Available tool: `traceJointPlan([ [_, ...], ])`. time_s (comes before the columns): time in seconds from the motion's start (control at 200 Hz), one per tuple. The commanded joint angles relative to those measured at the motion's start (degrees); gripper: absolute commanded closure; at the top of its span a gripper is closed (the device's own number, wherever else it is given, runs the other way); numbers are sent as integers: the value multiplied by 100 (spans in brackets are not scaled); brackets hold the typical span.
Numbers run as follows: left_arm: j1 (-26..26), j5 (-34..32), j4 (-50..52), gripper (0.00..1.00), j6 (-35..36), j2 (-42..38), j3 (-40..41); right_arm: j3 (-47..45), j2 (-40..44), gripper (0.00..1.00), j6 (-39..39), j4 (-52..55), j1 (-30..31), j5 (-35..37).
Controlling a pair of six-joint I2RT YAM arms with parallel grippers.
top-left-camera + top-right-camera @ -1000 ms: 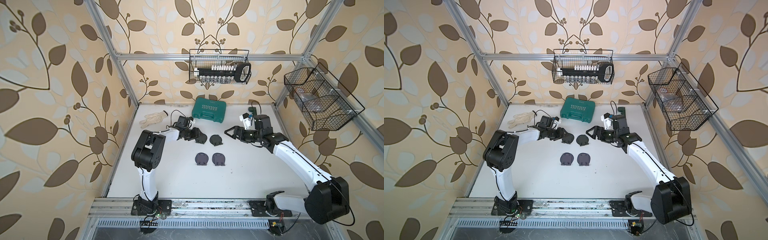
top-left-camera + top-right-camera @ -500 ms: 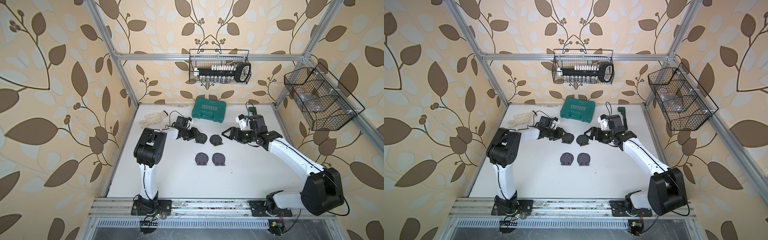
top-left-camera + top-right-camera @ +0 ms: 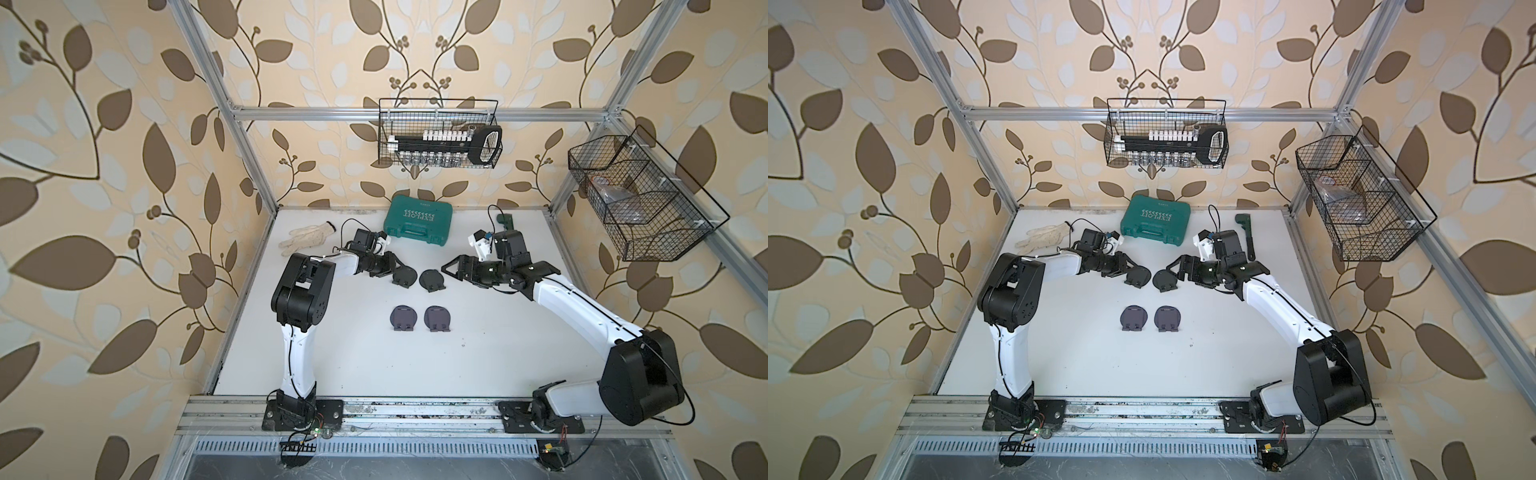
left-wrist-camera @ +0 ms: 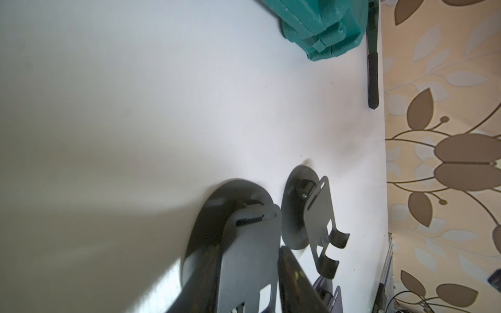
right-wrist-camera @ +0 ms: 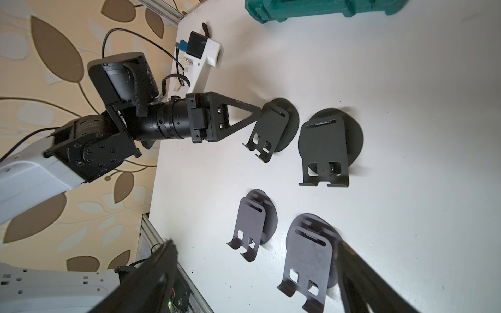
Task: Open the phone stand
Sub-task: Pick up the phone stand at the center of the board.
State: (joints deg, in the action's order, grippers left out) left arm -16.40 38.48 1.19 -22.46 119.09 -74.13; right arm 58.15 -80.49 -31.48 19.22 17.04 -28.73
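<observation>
A: Far side of the table [image 3: 498, 353], left of middle, there's the phone stand [image 3: 404, 275], and the left gripper [image 3: 394, 267] is right on it.

B: The wrist view has it nicely. The stand's flat plate [image 4: 249, 244] sits between the jaws, with both close against its long edges. Whether they're truly biting, I cannot tell.

A: And the right gripper [image 3: 452, 270]?

B: Jaws wide apart, holding nothing, high above the table beside the neighbouring stand [image 3: 432, 280], just to the right. Two more stands [image 3: 404, 318] lie nearer the front, untouched.

A: How will this thing handle?

B: It looks like thin sheet metal: stiff, light, smooth-painted. I'd expect it to skate across that slick table the moment it's pulled. The hinge looks to sit at the end away from the hooks [image 5: 259, 153], so the leverage is down there.

A: So take the plate by its edges, towards the hooks?

B: That's my call. And pin the round base [image 4: 217, 200] with the other arm, or the whole stand lifts instead of opening.
</observation>
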Motion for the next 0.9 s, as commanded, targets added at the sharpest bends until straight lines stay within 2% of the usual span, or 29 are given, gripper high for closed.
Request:
traceJointPlan([
  [0.0,-3,295,221,67,207,139,-198,-12,-71,13,64,-86,37,23],
  [0.405,-30,541,376,69,308,607,-466,-66,-304,14,55,-197,54,-79],
  [0.515,-30,618,499,78,338,755,-600,-47,-396,15,57,-210,56,-112],
  [0.575,-30,671,576,88,340,834,-671,-22,-431,15,64,-191,54,-124],
  [0.685,-38,695,652,100,358,877,-682,30,-450,15,73,-179,59,-115],
  [0.895,-65,698,794,100,350,736,-635,91,-486,15,53,-222,56,-89],
])
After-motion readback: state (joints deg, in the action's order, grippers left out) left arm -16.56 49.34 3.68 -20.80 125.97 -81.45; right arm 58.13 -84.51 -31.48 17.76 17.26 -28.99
